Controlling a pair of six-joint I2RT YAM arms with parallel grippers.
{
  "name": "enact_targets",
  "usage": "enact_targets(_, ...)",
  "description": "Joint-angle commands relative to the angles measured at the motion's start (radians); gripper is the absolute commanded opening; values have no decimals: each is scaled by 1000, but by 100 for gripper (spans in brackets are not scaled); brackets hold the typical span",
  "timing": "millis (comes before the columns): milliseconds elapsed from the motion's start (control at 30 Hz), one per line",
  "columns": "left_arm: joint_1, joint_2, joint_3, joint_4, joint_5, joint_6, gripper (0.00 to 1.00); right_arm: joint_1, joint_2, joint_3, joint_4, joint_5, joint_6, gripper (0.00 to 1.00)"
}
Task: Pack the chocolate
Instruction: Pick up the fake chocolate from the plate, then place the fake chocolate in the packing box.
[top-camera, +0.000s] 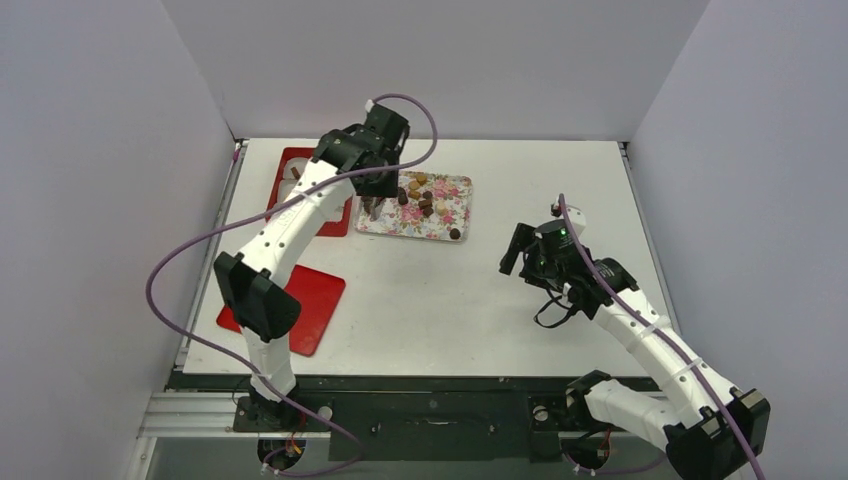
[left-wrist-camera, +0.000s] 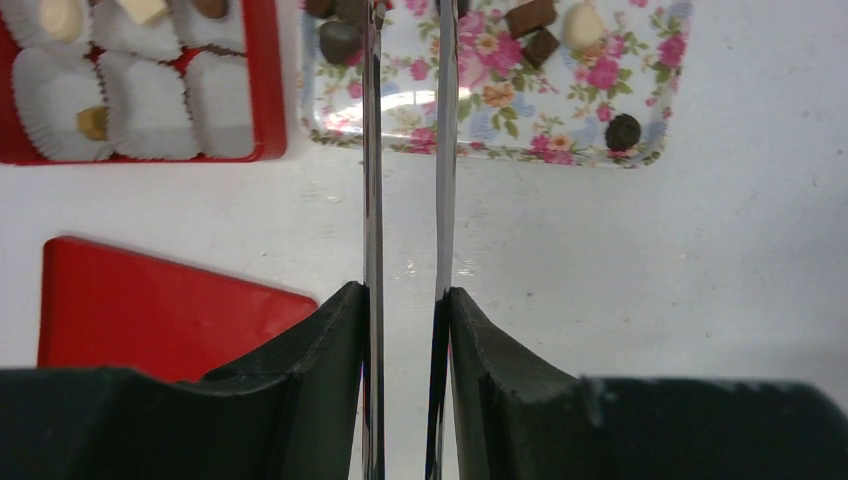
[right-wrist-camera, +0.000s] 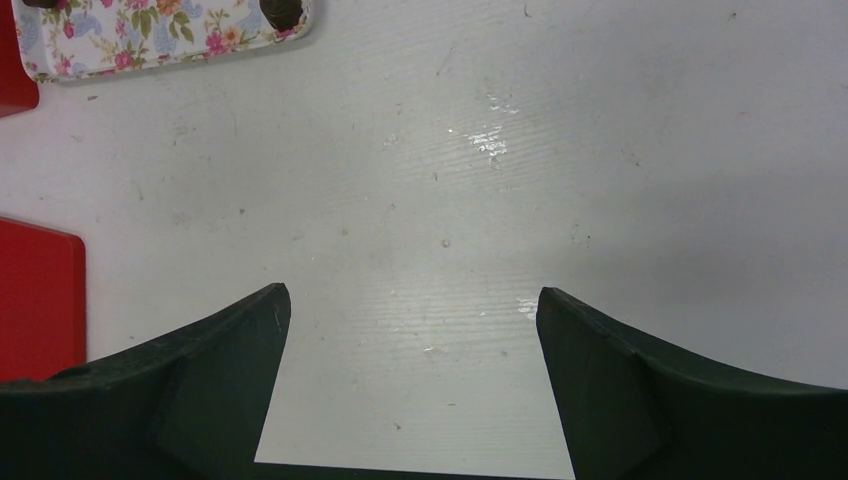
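Note:
Several chocolate pieces (top-camera: 420, 197) lie on the flowered tray (top-camera: 442, 222); the left wrist view shows brown cubes (left-wrist-camera: 530, 16), a cream piece (left-wrist-camera: 584, 24) and a dark round one (left-wrist-camera: 622, 131). The red box (top-camera: 288, 158) of white paper cups (left-wrist-camera: 150, 100) holds a few pieces (left-wrist-camera: 92, 122). My left gripper (top-camera: 372, 210) hangs over the tray's left edge. Its thin metal blades (left-wrist-camera: 373, 150) stand a narrow gap apart, tips cut off at the top of its view (left-wrist-camera: 410, 5). From above a small brown piece seems held at the tips. My right gripper (top-camera: 515, 252) is open and empty over bare table (right-wrist-camera: 412, 300).
The red lid (top-camera: 312, 300) lies flat near the table's left front, also in the left wrist view (left-wrist-camera: 150, 305) and the right wrist view (right-wrist-camera: 35, 300). The tray's corner shows in the right wrist view (right-wrist-camera: 150, 35). White walls close in the table at the back and sides.

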Motion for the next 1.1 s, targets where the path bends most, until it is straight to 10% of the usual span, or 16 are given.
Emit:
enact_targets(0, 77, -110, -83, -2, -43, -4, 30, -8, 21, 13, 40, -21, -20, 89)
enact_targets(1067, 430, -238, -476, 138, 18, 62, 30, -8, 90, 3, 55, -89, -52, 89)
